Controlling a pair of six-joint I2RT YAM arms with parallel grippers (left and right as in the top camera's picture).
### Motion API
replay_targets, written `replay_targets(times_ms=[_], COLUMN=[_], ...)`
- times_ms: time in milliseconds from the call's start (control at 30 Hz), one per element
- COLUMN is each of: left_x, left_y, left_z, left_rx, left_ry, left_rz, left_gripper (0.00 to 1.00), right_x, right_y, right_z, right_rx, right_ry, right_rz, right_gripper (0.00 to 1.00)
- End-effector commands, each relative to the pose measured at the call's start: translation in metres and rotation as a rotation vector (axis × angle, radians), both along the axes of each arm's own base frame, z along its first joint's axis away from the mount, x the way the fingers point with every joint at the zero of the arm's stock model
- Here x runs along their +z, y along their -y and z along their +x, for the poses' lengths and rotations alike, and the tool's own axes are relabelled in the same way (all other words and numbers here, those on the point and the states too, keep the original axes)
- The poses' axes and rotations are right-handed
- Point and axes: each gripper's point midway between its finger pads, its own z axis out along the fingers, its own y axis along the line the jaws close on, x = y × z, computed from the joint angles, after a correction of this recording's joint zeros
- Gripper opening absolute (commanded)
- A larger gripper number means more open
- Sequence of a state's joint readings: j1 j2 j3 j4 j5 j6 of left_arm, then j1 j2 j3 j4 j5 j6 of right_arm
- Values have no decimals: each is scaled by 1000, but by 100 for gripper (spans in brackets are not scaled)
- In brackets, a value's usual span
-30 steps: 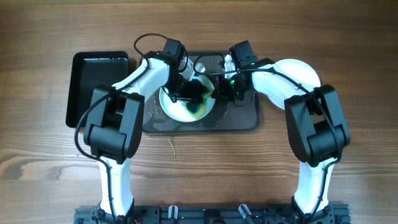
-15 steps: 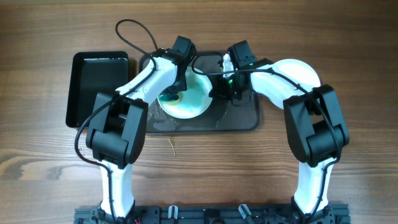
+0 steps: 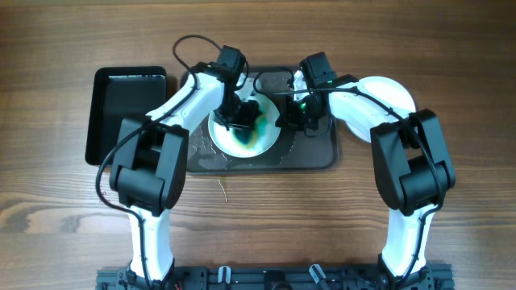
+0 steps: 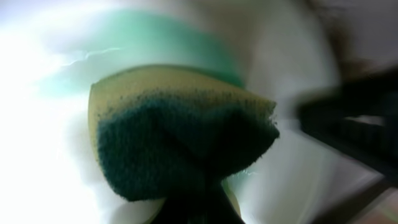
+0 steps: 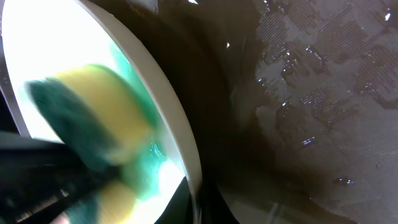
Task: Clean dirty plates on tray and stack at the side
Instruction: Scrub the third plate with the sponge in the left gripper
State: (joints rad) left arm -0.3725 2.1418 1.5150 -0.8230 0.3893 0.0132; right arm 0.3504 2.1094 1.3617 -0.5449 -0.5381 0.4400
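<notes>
A white plate (image 3: 242, 137) smeared with green stands tilted on the dark wet tray (image 3: 314, 153). My left gripper (image 3: 240, 113) is shut on a yellow and green sponge (image 4: 180, 130) and presses it against the plate's face (image 4: 37, 124). My right gripper (image 3: 284, 114) is shut on the plate's right rim (image 5: 177, 124) and holds it up. The sponge (image 5: 93, 118) also shows in the right wrist view against the plate. Another white plate (image 3: 391, 93) lies on the table right of the tray, partly under my right arm.
A black rectangular bin (image 3: 125, 109) sits on the wooden table left of the tray. The tray floor (image 5: 311, 93) is wet with water drops. A cable loops behind the left arm.
My left gripper has swept the sponge left and back right across the plate. Green smear again shows on the plate's middle. The right gripper has kept its hold on the rim.
</notes>
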Motion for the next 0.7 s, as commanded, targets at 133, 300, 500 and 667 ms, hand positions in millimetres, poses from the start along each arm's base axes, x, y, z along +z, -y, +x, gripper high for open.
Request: replay_targets(times_ms=[133,300,500,667], left_x=[0,-18,-12,15], left_y=[50,12,-81,-101], left_z=[-15,28,64,67], left_rx=[-132,145,441,460], left_ry=[-27,52,212,263], left_rz=[-259,-29,428,531], left_gripper=[4,4,4,4], right_x=[7,7,7,2], right_y=[-11,-11,-11,-5], right_z=[-2,-2,-2,0], right_rx=[36,36,35,23], right_ry=[17,17,16,24], right_rz=[36,36,34,-8], right_gripper=[4,4,5,4])
